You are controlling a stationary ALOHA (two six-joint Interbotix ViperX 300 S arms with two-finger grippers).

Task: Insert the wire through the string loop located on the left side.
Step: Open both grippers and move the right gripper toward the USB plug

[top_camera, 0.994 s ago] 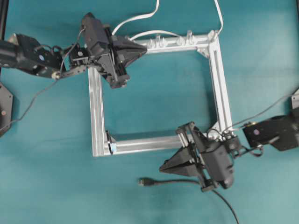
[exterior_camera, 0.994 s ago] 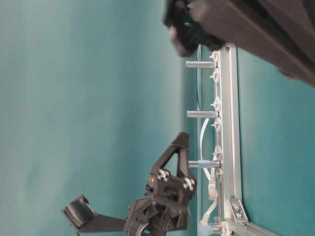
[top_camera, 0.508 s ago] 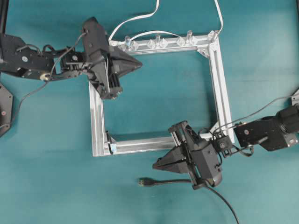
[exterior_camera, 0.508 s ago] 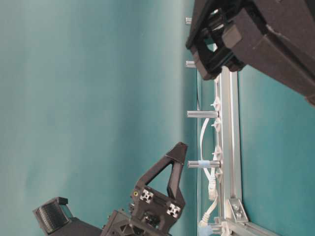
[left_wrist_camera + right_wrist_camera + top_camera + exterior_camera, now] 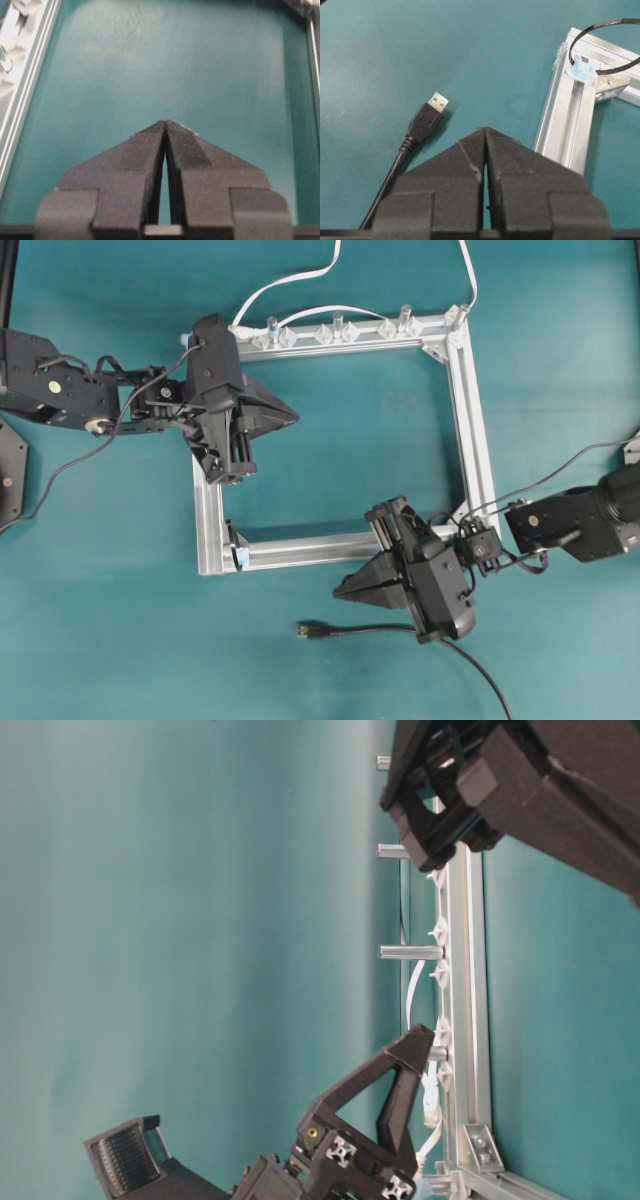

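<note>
Right gripper (image 5: 485, 131) is shut, empty; wire (image 5: 422, 125) is seen at ten o'clock, axis one-to-seven; left gripper (image 5: 165, 123) is shut, farther.

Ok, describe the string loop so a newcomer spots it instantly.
Find the square aluminium frame on the teal table. At its near-left corner a thin dark string loop arches over the rail, held by a pale blue tab. The clear clips sit on the far rail instead.

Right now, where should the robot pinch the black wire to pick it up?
Probably on the wire just behind its metal tip, on the thick black plug body. It lies flat on the table, free on both sides, so the right gripper, now shut, could open and come straight down from above.
</note>
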